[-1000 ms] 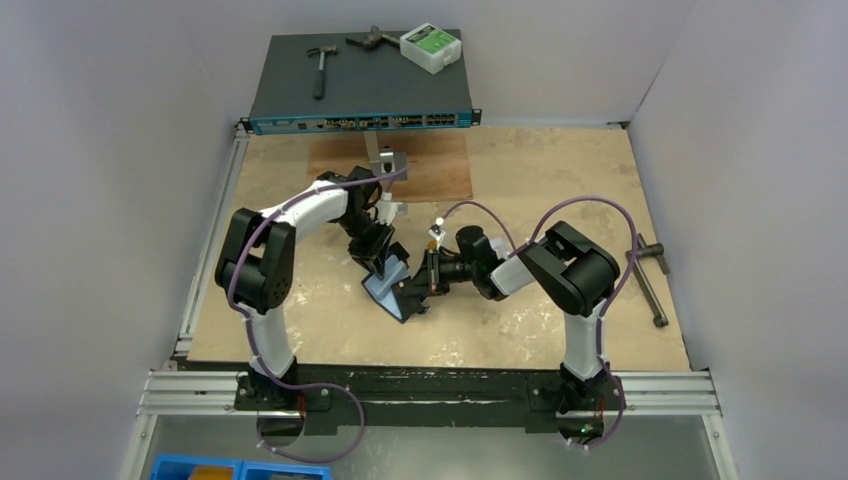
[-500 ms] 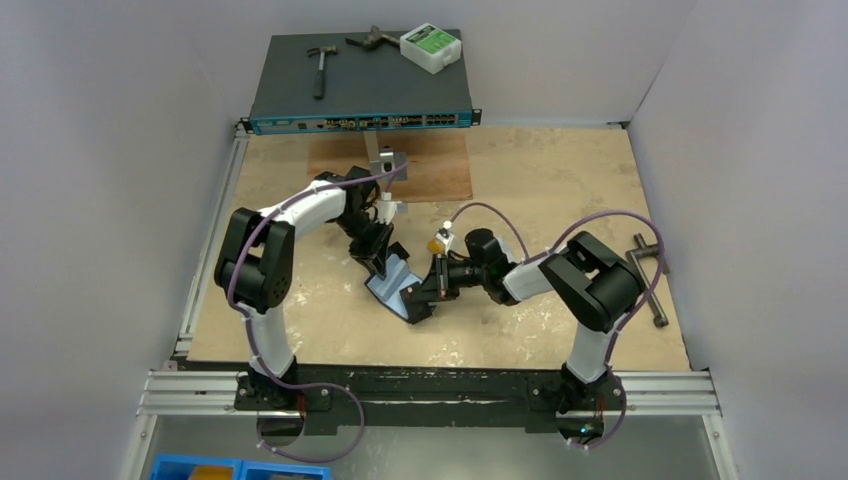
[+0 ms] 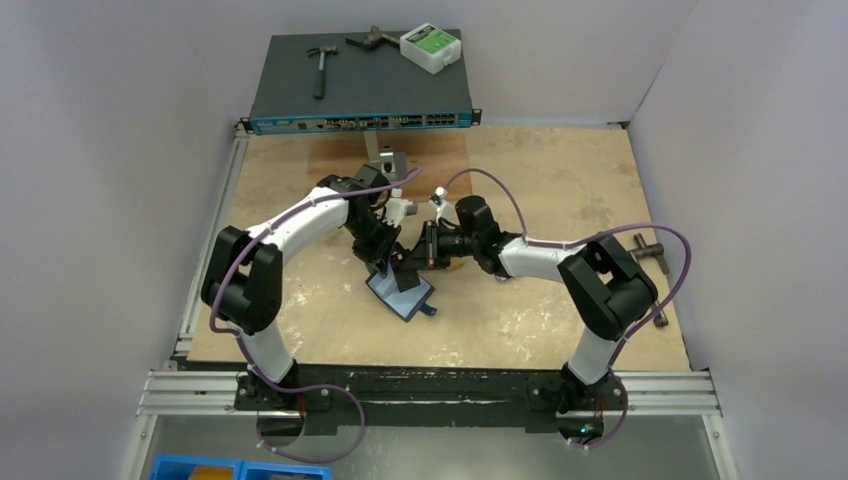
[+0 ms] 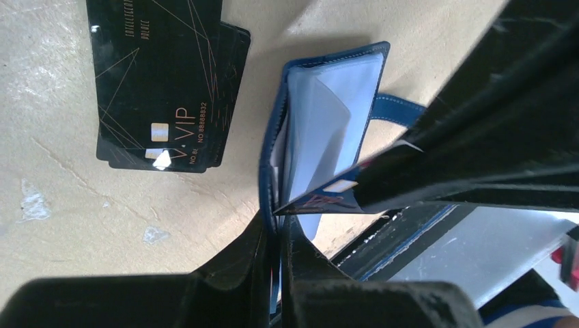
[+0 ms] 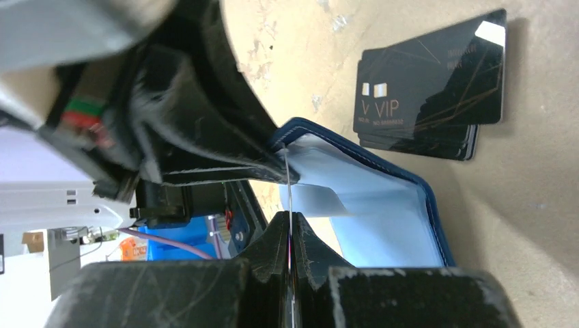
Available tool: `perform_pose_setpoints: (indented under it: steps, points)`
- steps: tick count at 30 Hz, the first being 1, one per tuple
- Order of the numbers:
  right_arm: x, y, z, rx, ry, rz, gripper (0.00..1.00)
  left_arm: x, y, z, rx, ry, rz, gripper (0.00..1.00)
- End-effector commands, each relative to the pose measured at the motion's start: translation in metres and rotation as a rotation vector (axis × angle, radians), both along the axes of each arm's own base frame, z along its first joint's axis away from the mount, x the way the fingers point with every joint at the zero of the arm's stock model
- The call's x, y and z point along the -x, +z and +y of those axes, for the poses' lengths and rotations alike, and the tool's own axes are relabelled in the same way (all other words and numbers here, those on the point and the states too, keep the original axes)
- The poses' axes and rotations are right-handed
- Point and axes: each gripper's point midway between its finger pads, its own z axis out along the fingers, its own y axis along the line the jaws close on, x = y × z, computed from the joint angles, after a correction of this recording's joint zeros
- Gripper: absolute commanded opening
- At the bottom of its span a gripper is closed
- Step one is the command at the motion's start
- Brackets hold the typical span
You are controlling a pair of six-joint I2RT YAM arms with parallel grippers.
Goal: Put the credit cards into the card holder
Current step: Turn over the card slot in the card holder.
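Left gripper (image 4: 278, 239) clamped on wallet (image 4: 328, 123) cover; right gripper (image 5: 290, 229) pinching 1 card (image 4: 321, 201). Line card edge up with pocket mouth, slide slowly.

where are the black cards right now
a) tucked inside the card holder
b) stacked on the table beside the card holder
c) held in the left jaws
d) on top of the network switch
b: the black cards lie in an offset stack on the table, right next to the open card holder and not inside it.
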Motion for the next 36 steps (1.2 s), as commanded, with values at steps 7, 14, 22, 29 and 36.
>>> perform_pose_setpoints:
  steps: [7, 14, 22, 29, 36]
  points:
    - [0.002, -0.022, -0.013, 0.131, -0.056, 0.054, 0.0, -0.006, 0.023, -0.006, 0.004, -0.022, -0.116, 0.0]
    - [0.01, -0.03, -0.021, 0.152, -0.063, 0.069, 0.0, -0.004, 0.029, -0.009, 0.018, -0.018, -0.117, 0.0]
    - [0.033, -0.043, -0.047, 0.231, -0.056, 0.082, 0.0, -0.001, 0.037, -0.015, 0.079, 0.003, -0.083, 0.0]
    - [0.035, -0.005, -0.074, 0.214, -0.144, 0.018, 0.0, 0.006, 0.028, -0.028, 0.208, 0.115, 0.074, 0.0]
    - [-0.004, 0.056, -0.07, 0.087, -0.343, -0.083, 0.0, 0.001, 0.008, -0.044, 0.246, 0.204, 0.171, 0.0]
